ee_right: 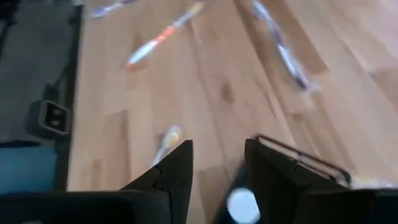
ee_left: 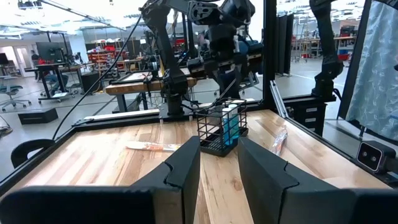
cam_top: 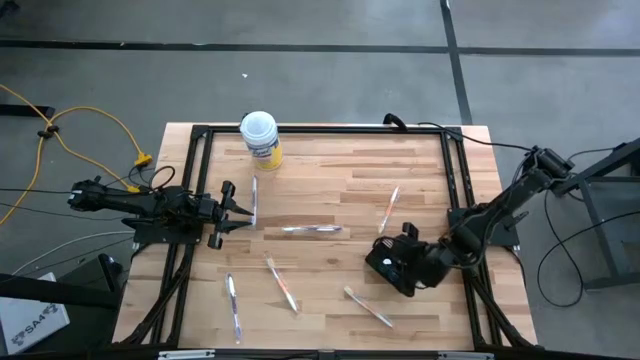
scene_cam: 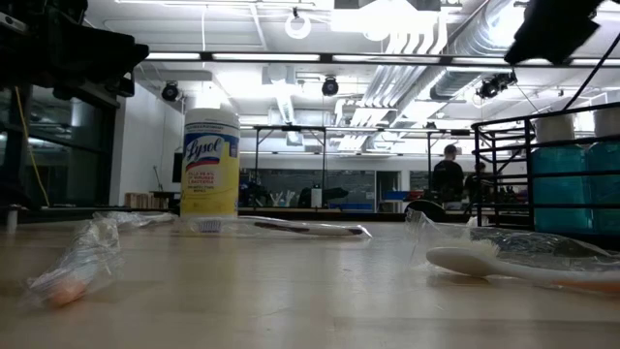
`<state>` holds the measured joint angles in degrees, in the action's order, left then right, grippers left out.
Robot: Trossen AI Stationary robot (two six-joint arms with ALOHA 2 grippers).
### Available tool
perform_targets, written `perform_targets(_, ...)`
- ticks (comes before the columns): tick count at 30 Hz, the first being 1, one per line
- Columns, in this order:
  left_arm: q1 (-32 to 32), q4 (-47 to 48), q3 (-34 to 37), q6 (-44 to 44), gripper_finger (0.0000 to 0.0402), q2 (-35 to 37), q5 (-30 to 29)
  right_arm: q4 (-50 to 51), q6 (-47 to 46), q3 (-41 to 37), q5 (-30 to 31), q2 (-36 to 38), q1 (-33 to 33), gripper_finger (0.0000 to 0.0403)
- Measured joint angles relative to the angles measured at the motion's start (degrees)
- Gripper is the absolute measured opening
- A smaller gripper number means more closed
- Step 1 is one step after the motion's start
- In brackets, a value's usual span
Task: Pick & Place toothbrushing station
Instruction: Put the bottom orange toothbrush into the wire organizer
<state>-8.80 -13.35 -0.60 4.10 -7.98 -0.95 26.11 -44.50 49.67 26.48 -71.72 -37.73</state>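
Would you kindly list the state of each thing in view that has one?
toothbrushing station: upright on the table, under the right hand.
right hand: open, not gripping.
left hand: open, empty.
Lysol canister: upright, lid on.
wrapped toothbrushes: lying flat, scattered.

high view straight down over whole table [cam_top: 330, 190]; low view level at tabletop, facing room (canister [scene_cam: 210, 163] shared with high); wrist views look past own fingers.
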Motion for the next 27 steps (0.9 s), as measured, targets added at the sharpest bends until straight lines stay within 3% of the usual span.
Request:
perform_targets(6,0.02,0.01,0.0,0.0,0.0103,-0.01,0.0,-8.58,10.27,0.01,-5.01,-1.36,2.11,0.0136)
perform_targets(13,0.0,0.0,0.0,0.0,0.0103,-0.01,0.0,-12.75,15.25,3.33,-8.04,-4.69,2.57,0.0136)
perform_targets(22,0.0,-0.01,0.0,0.0,0.0103,-0.01,0.02,-14.38,15.72,7.4,-13.12,-12.62,1.98,0.0136)
perform_targets(27,0.0,-0.01,0.0,0.0,0.0103,-0.01,0.01,-14.36,9.86,8.23,-13.37,-16.82,0.0,0.0136)
